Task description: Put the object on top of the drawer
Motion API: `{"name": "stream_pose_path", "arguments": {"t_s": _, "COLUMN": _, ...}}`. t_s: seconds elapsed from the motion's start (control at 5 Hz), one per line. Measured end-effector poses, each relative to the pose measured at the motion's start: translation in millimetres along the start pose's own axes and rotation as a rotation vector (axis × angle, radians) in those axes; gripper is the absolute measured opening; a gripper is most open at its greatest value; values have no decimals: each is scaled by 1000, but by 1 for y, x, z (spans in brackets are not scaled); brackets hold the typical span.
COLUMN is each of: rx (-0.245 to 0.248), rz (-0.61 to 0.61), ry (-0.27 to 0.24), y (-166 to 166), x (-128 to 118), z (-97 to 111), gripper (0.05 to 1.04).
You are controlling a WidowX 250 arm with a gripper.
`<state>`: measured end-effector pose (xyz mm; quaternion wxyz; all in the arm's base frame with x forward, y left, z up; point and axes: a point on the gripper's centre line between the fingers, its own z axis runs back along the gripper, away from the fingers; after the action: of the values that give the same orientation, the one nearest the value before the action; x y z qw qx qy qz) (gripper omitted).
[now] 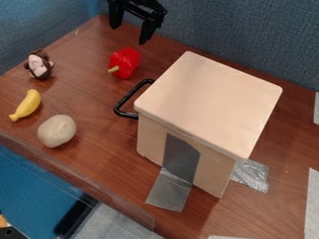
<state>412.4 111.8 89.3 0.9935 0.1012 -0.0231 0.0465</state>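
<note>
Before closing the spread fingers [148, 31], centre them over the pepper [126, 62], likely target, near the drawer [209, 102], clear of its handle [129, 95]

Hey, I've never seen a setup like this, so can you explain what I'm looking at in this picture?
The black claw at the top is the gripper of a robot arm. Its two fingers are apart, with nothing held between them. There is just one picture, from a fixed camera looking down at a slant on a brown wooden table.

The big pale box is the drawer unit, with a black handle on its left side and grey tape at its base. To its left lie a red pepper, a small monkey head, a yellow banana and a roundish beige thing, perhaps a toy potato. The job is to put an object on the drawer's flat top.
</note>
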Motion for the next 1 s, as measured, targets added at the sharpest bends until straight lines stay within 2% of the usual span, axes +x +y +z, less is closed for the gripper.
{"name": "stream_pose_path", "arguments": {"t_s": 0.2, "rx": -7, "rz": -8, "ry": 38, "y": -3, "x": -3, "z": -15, "gripper": 1001}}
{"name": "stream_pose_path", "arguments": {"t_s": 0.6, "rx": -25, "rz": -3, "ry": 72, "y": 19, "x": -15, "z": -21, "gripper": 1001}}
{"name": "stream_pose_path", "arguments": {"t_s": 1.0, "rx": -20, "rz": 34, "ry": 52, "y": 38, "x": -34, "z": -17, "gripper": 1001}}
